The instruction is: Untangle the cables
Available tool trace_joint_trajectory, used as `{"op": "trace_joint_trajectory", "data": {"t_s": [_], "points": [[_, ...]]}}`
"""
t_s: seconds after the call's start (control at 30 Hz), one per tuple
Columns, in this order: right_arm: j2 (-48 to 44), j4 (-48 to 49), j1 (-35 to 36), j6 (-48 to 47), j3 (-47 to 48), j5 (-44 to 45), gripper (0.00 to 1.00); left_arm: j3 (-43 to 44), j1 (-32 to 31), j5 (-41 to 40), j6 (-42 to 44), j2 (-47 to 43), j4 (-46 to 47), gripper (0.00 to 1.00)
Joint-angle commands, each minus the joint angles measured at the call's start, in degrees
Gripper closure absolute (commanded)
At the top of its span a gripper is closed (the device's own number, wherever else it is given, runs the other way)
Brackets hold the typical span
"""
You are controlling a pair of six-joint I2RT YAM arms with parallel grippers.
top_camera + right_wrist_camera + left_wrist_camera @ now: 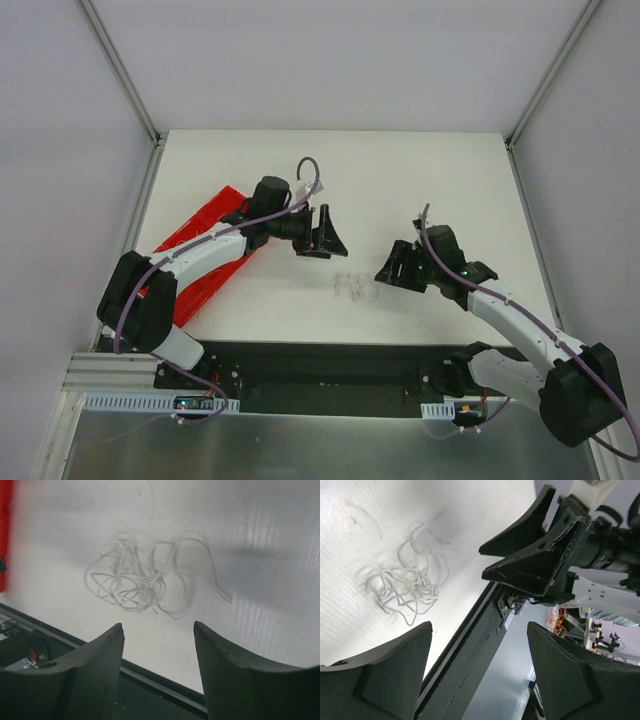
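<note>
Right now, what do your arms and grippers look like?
White links and black joints form the left arm and right arm, a purple cable along each. Broad, wedge-shaped matte black fingers form the left gripper and right gripper. A green light shows near the right wrist.

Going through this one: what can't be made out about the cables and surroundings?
- Top view: cables too small and faint; strand count and colours unclear.
- Right wrist view: clump blurred; crossings unreadable.
- Left wrist view: loops overlap, so separate strands cannot be told.
- Top view: red object mostly hidden by left arm.
</note>
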Motion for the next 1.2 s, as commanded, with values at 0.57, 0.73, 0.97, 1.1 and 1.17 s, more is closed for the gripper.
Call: {"op": "trace_joint_trajectory", "data": {"t_s": [0.57, 0.73, 0.97, 1.1, 1.17], "points": [[18.0, 14.8, -1.6, -3.5, -3.2, -5.2, 0.58, -8.2, -11.8, -12.8, -10.7, 13.2, 12.5, 0.50], [21.1, 9.2, -1.6, -5.3, 1.2, -6.3, 0.59, -8.9, -12.2, -14.7, -9.5, 12.7, 11.4, 0.51], [24.6, 4.1, -1.7, -7.8, 5.7, -8.8, 0.78, -10.0, -14.6, -24.6, -2.5, 4.5, 1.1, 0.35], [25.2, 3.9, -1.6, -8.0, 6.1, -9.5, 0.86, -8.4, -14.4, -25.9, -3.3, 3.7, -1.0, 0.34], [25.3, 3.3, -1.6, -8.0, 6.3, -9.5, 0.88, -7.0, -14.5, -25.8, -4.2, 4.2, -1.5, 0.35]]}}
